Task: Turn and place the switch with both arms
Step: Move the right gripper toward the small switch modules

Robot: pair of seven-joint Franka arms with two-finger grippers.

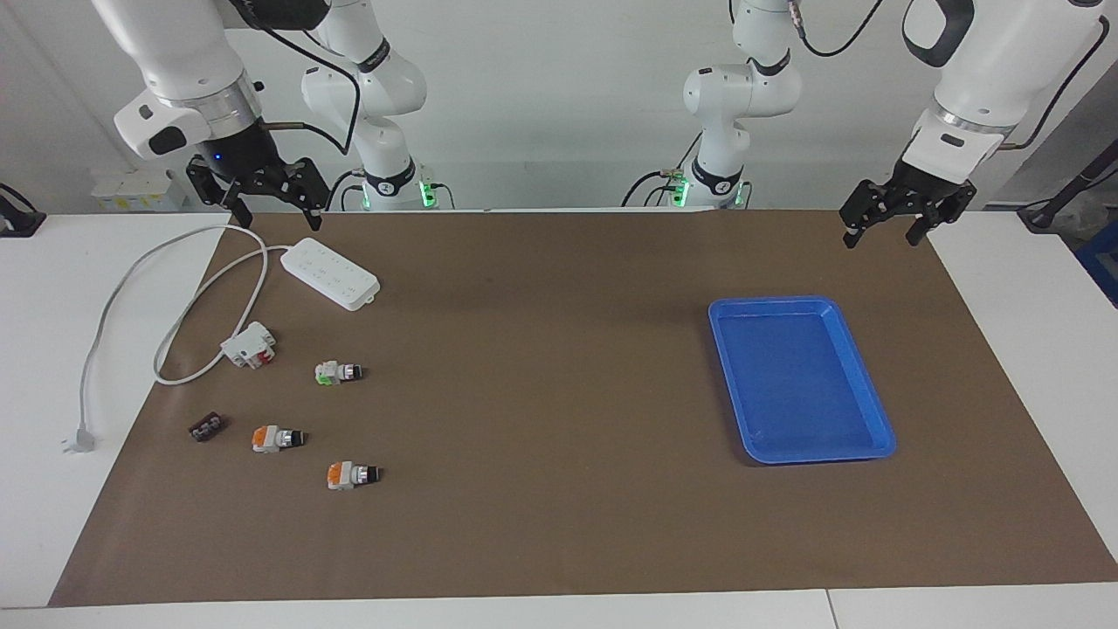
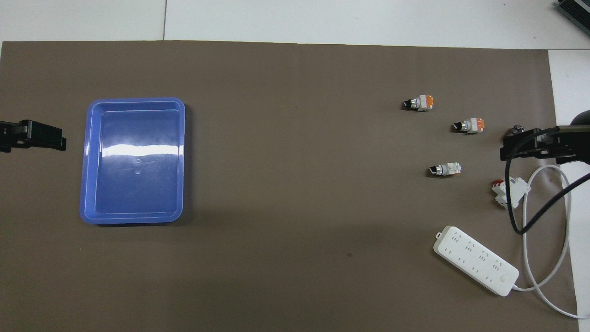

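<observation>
One brown mat (image 1: 559, 419) covers white table (image 1: 52, 367), wall pale.

Both arms raised, waiting at their own ends of the table. Left gripper (image 1: 880, 234) hangs straight down, fingers (image 1: 850, 236) spread apart, nothing between them. Right gripper (image 1: 275, 214) likewise up, fingers (image 1: 238, 216) apart, nothing between them.

White table (image 1: 35, 367) under brown mat (image 1: 559, 393) (mat nearly covering it)
</observation>
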